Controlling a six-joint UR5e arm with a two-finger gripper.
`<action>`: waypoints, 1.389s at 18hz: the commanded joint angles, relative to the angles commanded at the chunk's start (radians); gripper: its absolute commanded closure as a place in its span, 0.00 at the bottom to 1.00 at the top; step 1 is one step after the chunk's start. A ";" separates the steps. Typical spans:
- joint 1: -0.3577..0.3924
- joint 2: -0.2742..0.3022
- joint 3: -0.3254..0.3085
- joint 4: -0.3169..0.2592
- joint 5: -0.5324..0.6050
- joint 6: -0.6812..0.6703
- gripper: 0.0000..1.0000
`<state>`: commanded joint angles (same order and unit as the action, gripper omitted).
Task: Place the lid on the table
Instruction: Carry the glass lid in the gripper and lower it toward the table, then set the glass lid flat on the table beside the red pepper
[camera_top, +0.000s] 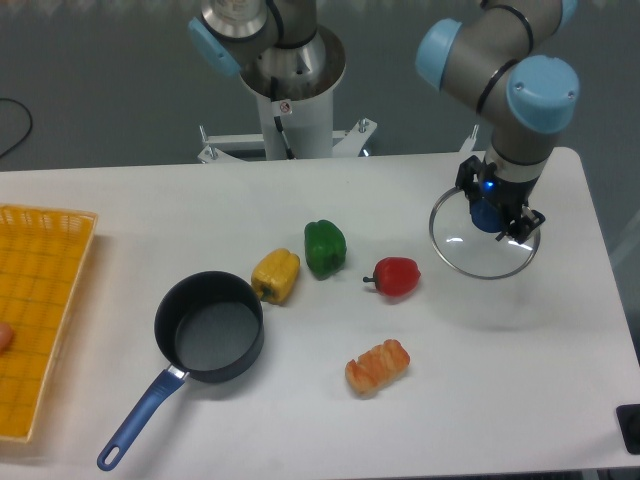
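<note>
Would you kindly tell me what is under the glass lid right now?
Through the clear lid only bare white table shows, with a faint shadow below it. The claw grips the blue knob, hiding the spot beneath it.

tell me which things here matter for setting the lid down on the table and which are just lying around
In the job: lid, held by the gripper; table.

Lying about: saucepan, yellow pepper, green pepper, red pepper, pastry, yellow tray.
</note>
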<state>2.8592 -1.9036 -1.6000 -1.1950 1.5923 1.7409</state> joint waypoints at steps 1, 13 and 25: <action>0.006 -0.003 0.000 0.000 0.000 0.015 0.36; 0.026 -0.087 0.003 0.097 0.002 0.046 0.36; 0.020 -0.178 0.009 0.159 0.005 0.034 0.36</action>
<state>2.8793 -2.0815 -1.5907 -1.0356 1.5969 1.7748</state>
